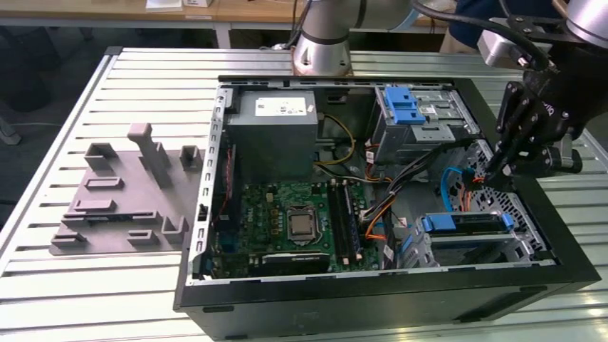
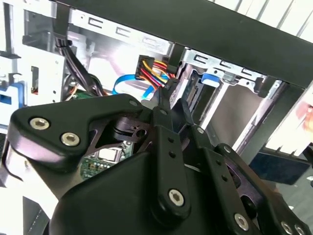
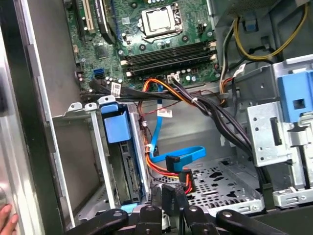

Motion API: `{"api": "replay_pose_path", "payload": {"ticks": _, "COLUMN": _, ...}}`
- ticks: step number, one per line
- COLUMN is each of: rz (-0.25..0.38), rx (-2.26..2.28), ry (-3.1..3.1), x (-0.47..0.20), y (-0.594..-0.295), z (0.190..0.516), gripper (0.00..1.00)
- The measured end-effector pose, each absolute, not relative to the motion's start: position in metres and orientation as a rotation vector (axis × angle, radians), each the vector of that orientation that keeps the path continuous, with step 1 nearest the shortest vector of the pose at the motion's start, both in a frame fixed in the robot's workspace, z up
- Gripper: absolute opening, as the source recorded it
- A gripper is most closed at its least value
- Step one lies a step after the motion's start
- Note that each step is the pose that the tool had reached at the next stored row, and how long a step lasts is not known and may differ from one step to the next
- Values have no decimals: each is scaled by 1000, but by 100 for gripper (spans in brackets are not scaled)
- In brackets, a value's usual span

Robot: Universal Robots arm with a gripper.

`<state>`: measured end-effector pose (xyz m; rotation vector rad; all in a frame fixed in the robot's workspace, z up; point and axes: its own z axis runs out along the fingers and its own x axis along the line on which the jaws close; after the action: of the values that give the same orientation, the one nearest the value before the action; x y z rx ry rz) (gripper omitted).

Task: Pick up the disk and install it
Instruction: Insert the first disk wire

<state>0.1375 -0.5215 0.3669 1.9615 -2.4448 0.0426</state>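
The disk (image 1: 463, 223) sits in the lower drive cage (image 1: 494, 251) of the open computer case, held in blue carrier rails; its blue tab (image 3: 117, 128) and one edge show in the first wrist view. My gripper (image 1: 494, 174) hangs inside the case beside that cage, on the exterior view's right. Its fingertips stand close together with a small gap, so my gripper (image 3: 170, 194) is partly open. They are right at the black connector (image 3: 187, 180) of the coloured power wires. In the second wrist view my gripper (image 2: 168, 98) points at those wires (image 2: 151, 72). I cannot tell whether it touches the connector.
A blue flat cable (image 3: 176, 155) loops over the perforated case floor by the fingers. A motherboard (image 1: 295, 221), a grey power-supply box (image 1: 275, 125) and an upper bay with a blue latch (image 1: 404, 107) crowd the case. A grey fixture (image 1: 124, 192) lies on the slatted table. A person's fingertips (image 3: 5, 215) show outside the case.
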Motion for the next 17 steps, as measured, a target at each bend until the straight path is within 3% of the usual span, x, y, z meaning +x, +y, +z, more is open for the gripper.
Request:
{"api": "replay_pose_path", "payload": {"ticks": 13, "rz": 57, "rx": 1941, "ry": -2451, "x": 139, "y": -518, "z": 357, "gripper": 25}}
{"api": "replay_pose_path", "payload": {"ticks": 17, "rz": 58, "rx": 1940, "ry": -2451, "x": 139, "y": -518, "z": 357, "gripper": 16}}
